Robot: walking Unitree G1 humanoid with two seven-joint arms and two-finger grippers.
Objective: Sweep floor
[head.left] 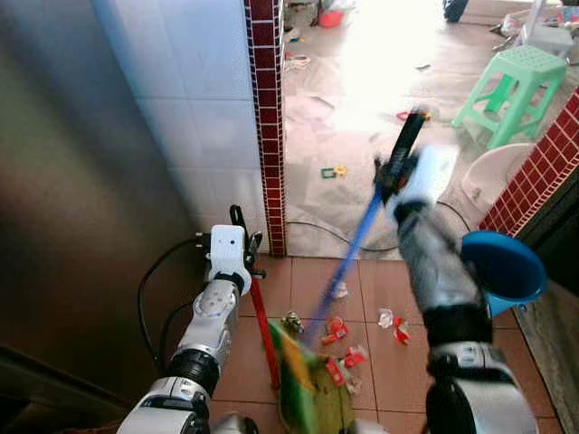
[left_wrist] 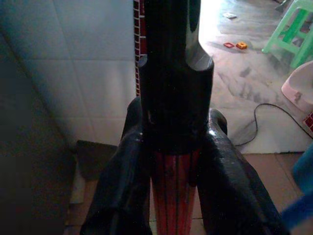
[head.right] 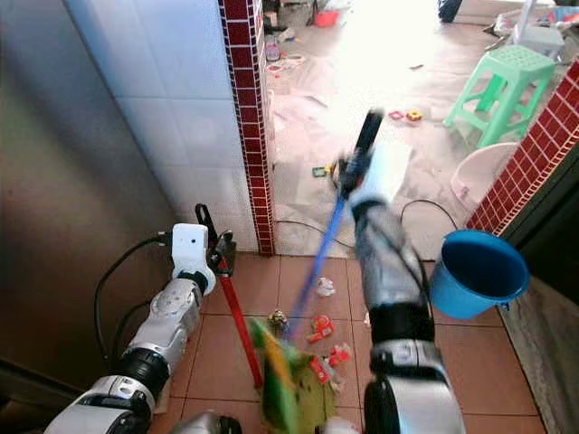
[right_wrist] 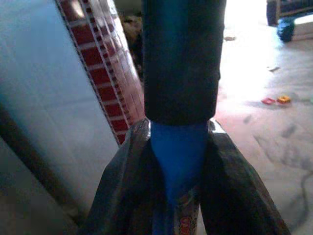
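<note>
My right gripper (head.left: 395,174) is shut on the blue broom handle (head.left: 355,242), which slants down to the brown tiles; its black top grip (head.left: 409,134) sticks out above. In the right wrist view both fingers (right_wrist: 234,196) clamp the blue broom handle (right_wrist: 179,161). My left gripper (head.left: 241,233) is shut on the red dustpan handle (head.left: 264,330); the left wrist view shows that red dustpan handle (left_wrist: 173,196) squeezed between the fingers (left_wrist: 234,191). The green dustpan (head.left: 308,384) sits low on the tiles. Red and white litter scraps (head.left: 342,342) lie around it.
A white-tiled wall with a red brick-tile edge (head.left: 268,127) stands left. A blue bucket (head.left: 503,268) stands at my right. A green stool (head.left: 512,89) and a pale basin (head.left: 493,179) stand beyond. A black cable (head.left: 330,233) crosses the grey floor, with more scraps (head.left: 333,171) on it.
</note>
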